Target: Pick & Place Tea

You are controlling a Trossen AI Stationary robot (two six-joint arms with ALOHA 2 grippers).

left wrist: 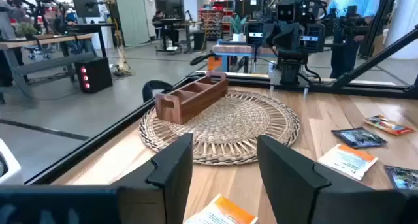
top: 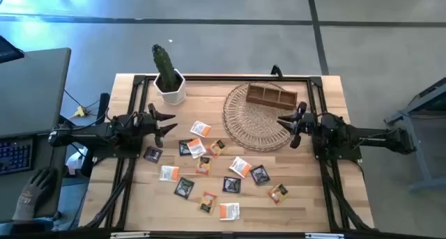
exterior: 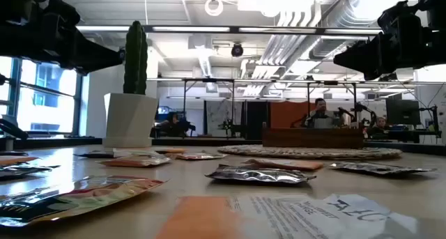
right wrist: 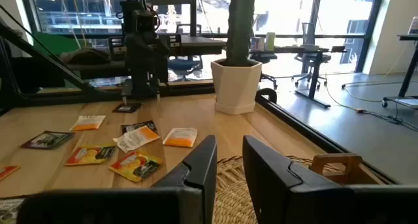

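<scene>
High view coverage takes in the whole wooden table (top: 139, 204), where the tea sachets (top: 209, 166) are seen scattered flat across the middle and lower centre of the frame, none of them held. The left gripper (top: 166, 122) is placed at the left of centre, raised off the table, its fingers spread wide and empty; an orange-and-white sachet (top: 200, 128) is seen just to its right. The right gripper (top: 289, 127) is positioned at the right of centre, over the right edge of the round wicker mat (top: 254, 120), and is likewise parted and empty. A brown wooden compartment box (top: 272, 95) is set on the upper part of the mat. A cactus in a white pot (top: 168, 77) is stood at the upper left of the table.
</scene>
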